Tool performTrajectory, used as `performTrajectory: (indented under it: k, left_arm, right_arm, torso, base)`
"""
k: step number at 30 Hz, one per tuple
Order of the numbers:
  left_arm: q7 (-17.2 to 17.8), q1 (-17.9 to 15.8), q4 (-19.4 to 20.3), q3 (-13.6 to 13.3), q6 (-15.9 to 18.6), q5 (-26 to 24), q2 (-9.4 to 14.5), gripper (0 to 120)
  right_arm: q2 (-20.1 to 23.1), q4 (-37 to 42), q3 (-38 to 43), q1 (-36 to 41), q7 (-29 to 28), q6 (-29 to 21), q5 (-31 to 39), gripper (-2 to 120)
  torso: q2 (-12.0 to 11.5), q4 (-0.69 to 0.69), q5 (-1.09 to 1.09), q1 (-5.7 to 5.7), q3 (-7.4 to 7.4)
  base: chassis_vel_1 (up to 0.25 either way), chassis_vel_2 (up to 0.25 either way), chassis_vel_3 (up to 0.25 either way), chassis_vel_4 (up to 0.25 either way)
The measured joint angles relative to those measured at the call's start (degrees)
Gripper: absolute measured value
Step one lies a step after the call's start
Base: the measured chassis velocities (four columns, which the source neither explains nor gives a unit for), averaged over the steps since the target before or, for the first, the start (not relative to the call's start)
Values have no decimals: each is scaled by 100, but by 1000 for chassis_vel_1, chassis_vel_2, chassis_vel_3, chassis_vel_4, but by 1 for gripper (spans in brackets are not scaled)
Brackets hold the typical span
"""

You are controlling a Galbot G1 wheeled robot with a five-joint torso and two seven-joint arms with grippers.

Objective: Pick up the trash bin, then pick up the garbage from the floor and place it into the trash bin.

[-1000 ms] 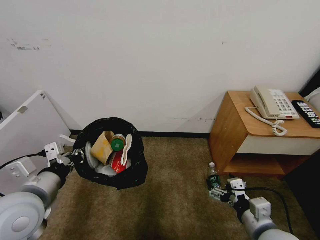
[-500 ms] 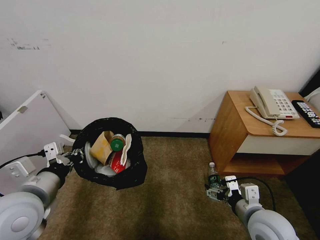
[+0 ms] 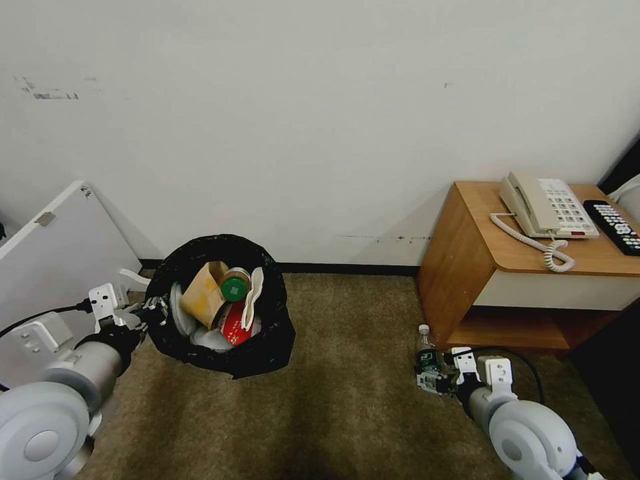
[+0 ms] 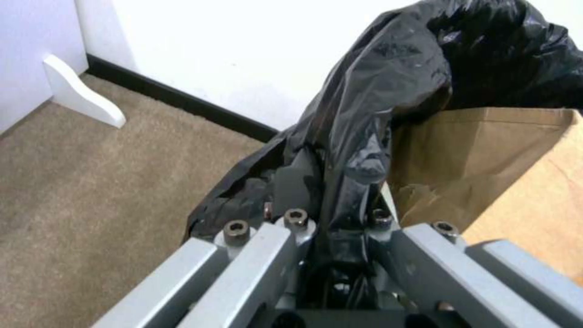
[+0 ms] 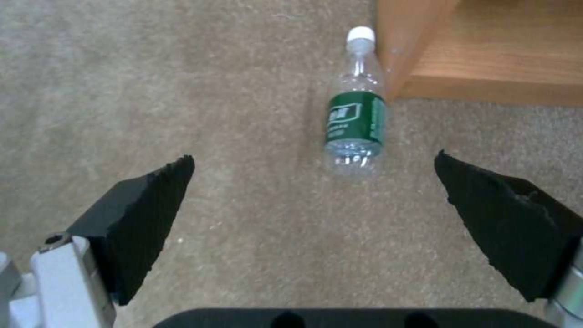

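Observation:
The trash bin (image 3: 260, 347), wrapped in a crinkly black bag (image 4: 389, 82), stands on the carpet by the wall. It holds a brown paper bag (image 3: 203, 293) (image 4: 516, 173), a green-capped bottle (image 3: 235, 287), something red and white pieces. My left gripper (image 3: 152, 312) (image 4: 331, 182) is shut on the bin's bagged rim at its left side. A clear green-labelled bottle (image 3: 425, 352) (image 5: 355, 123) lies on the floor (image 3: 347, 400) against the nightstand's foot. My right gripper (image 3: 432, 381) (image 5: 311, 159) hangs open just short of the bottle's base, low over the carpet.
A wooden nightstand (image 3: 460, 267) at the right carries a telephone (image 3: 547, 207) and a remote (image 3: 617, 227). A white panel (image 3: 60, 253) leans at the left, with a white bracket (image 4: 85, 93) at its foot. Open carpet lies between bin and bottle.
My right arm has swung inward and its wrist has turned, while the open gripper stays close to the bottle. The left arm and the bin have not moved.

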State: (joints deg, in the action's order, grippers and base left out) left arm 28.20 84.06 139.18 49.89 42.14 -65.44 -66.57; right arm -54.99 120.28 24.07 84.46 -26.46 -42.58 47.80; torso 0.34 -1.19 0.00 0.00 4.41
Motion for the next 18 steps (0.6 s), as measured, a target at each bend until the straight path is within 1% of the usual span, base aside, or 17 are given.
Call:
performTrajectory:
  k: [2,4,8,11,15,16,18]
  left_arm:
    - [-1,5,0,1,0,0,0,1]
    - [-3,13,0,8,0,-1,-3,1]
    - [-3,15,1,7,0,2,-12,1]
    - [-3,10,14,-16,0,19,-26,1]
    - [-2,11,20,-21,0,33,-28,1]
    - [-1,20,22,-21,0,37,-28,1]
    - [-1,26,22,-20,0,39,-28,1]
  right_arm:
    - [-12,-114,11,-62,28,4,-5,100]
    - [-80,-510,23,-276,151,51,-39,100]
    - [-152,-787,15,-433,277,92,-47,100]
    - [-306,-1187,-36,-706,578,133,-30,100]
    - [-396,-1373,-81,-842,728,127,-44,100]
    - [-445,-1529,-105,-957,891,125,-132,100]
    - [-471,-1613,-117,-1020,964,125,-183,100]
  torso:
    - [0,0,0,0,0]
    - [0,0,0,0,0]
    - [0,0,-1,0,0]
    - [0,0,-1,0,0]
    - [0,0,0,0,0]
    - [0,0,0,0,0]
    - [0,0,-1,0,0]
  base:
    - [0,0,0,0]
    - [0,0,0,0]
    - [0,0,0,0]
    - [0,0,0,0]
    - [0,0,0,0]
    - [0,0,0,0]
    - [0,0,0,0]
